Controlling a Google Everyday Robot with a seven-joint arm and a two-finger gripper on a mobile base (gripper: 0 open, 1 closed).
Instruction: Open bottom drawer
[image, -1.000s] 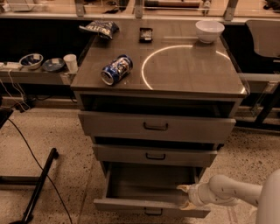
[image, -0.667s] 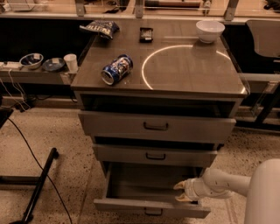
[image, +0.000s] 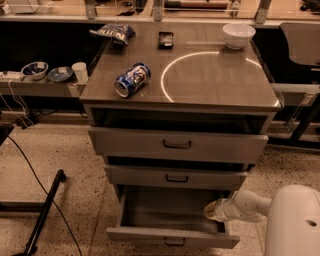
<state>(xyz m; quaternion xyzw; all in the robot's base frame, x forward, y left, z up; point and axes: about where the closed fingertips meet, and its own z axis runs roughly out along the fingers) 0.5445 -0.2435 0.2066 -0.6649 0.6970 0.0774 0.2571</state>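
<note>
The grey cabinet (image: 180, 75) has three drawers. The bottom drawer (image: 172, 236) is pulled well out; its flat grey front with a small dark handle (image: 174, 243) sits near the lower edge, and its inside looks empty. The middle drawer (image: 176, 177) and the top drawer (image: 177, 144) stick out a little. My gripper (image: 211, 210) reaches in from the right on a white arm (image: 250, 205) and sits at the right side of the open bottom drawer, over its right wall.
On the cabinet top lie a blue can (image: 132, 79) on its side, a chip bag (image: 113, 32), a small dark object (image: 165, 39) and a white bowl (image: 238, 34). A shelf at left holds bowls and a cup (image: 79, 71). A black cable and stand leg (image: 44, 212) cross the floor at left.
My gripper and arm have moved down and along the drawer's right side, further into the open drawer. The drawer itself stays about equally far out.
</note>
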